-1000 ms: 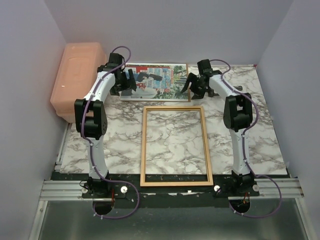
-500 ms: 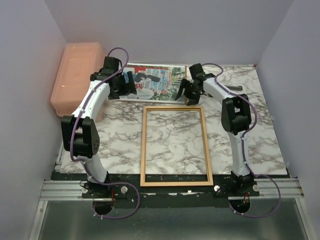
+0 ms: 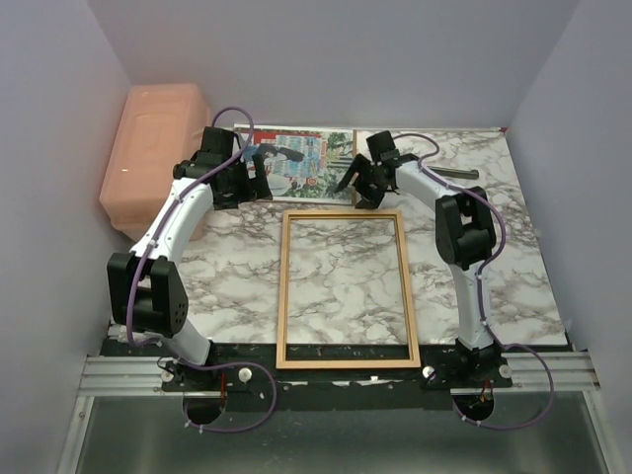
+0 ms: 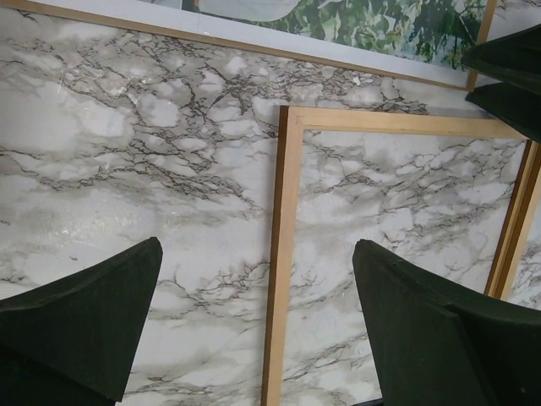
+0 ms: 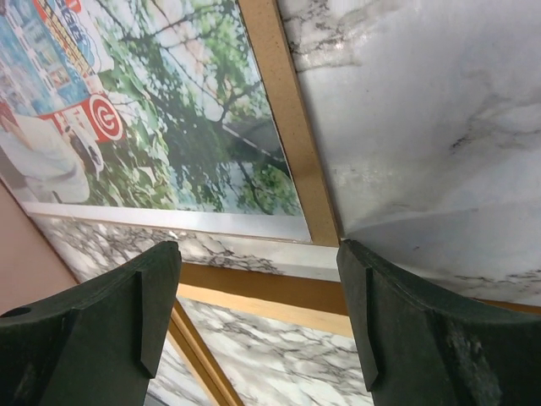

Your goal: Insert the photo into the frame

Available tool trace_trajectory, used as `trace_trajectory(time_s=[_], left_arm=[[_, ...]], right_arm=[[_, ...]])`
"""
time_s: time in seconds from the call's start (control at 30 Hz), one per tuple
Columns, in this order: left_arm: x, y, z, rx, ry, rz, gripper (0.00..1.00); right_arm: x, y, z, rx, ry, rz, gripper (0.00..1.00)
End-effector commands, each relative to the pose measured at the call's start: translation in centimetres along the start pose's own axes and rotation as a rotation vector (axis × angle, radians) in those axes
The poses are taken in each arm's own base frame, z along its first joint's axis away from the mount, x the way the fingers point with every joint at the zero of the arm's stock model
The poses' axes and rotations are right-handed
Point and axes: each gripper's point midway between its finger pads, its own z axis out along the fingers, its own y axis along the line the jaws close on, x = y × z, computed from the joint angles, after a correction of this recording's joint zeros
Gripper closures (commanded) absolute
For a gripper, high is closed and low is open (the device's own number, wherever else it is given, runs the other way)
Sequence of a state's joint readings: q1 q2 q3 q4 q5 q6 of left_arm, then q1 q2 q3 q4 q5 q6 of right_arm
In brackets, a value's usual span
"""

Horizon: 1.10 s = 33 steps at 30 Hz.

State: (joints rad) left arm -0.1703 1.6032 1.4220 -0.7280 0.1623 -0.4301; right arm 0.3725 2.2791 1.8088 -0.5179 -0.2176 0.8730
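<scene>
While the photo (image 3: 306,163) is lying beyond the frame (image 3: 341,211), left gripper (image 3: 257,173) is hovering at its left end and right gripper (image 3: 356,184) is pushing its right end leftward, both gaping, empty.

Bright, even overhead light, soft shadows.
Pale glare washes the marble table (image 5: 439,110) in wrist views; the close, dark fingers (image 5: 93,338) look slightly blurred.

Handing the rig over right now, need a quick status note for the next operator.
Left gripper: fingers open, empty, above the table near the frame's far-left corner.
Right gripper: fingers open, empty, pushing the photo's right edge.
Photo lies flat at the table's far edge, not grasped. Frame lies empty mid-table.
Done: nothing placed yet.
Left: grasp the photo, lay it inside the frame.
</scene>
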Motion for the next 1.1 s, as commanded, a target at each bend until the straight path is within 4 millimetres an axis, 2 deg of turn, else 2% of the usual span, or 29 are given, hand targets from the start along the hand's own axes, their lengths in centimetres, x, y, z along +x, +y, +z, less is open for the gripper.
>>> trace_trajectory(time_s=[0.0,0.23,0.5,0.63,0.83,0.93,1.07], left_arm=[[-0.3,-0.2,-1.5,0.01,-0.035,0.03,0.01],[0.3,0.4,-2.5,-0.013,-0.051,0.049,0.02],[1.0,0.6,-3.4,-0.012,-0.062,0.05,0.01],[1.5,0.9,-3.6,-0.02,-0.057,0.05,0.02],[2.3,2.1,-4.2,-0.071,-0.066,0.063,0.02],[2.7,3.0,-4.6,-0.109,-0.074,0.072,0.02],[3.1,3.5,-5.6,-0.125,-0.104,0.082,0.02]], right_arm=[[-1.1,0.8,1.4,-0.014,-0.071,0.053,0.17],[-3.4,2.4,1.0,-0.04,-0.119,0.046,0.17],[-6.0,4.3,-1.4,-0.191,-0.174,0.093,0.17],[-6.2,4.1,-1.5,-0.206,-0.183,0.104,0.17],[-6.1,4.6,-0.7,-0.188,-0.147,0.021,0.19],[-6.1,6.2,-1.1,-0.171,-0.165,-0.072,0.2],[-5.0,8.7,-0.6,-0.136,-0.165,-0.235,0.21]])
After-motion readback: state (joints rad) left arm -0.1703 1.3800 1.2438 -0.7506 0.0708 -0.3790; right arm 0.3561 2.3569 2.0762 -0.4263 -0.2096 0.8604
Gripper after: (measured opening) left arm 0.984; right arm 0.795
